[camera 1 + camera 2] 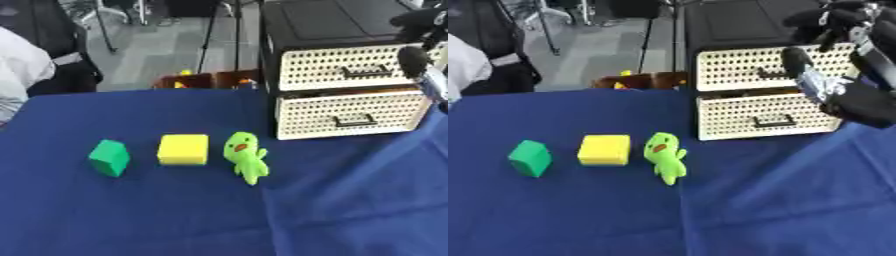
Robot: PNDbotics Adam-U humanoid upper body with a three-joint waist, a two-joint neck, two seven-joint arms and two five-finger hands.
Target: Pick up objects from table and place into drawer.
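On the blue tablecloth [131, 215] three things lie in a row, apart from one another. Farthest left sits a green block [109, 157], then a yellow block [184, 149], then a light green plush toy [246, 156] with an orange beak, just beside the yellow block. To the right stands a black drawer unit [332, 30] with two white perforated fronts; the lower drawer [350, 116] is pulled out a little. At the far right the robot's right hand [837, 37] hangs in front of the unit, its fingers curled and holding nothing.
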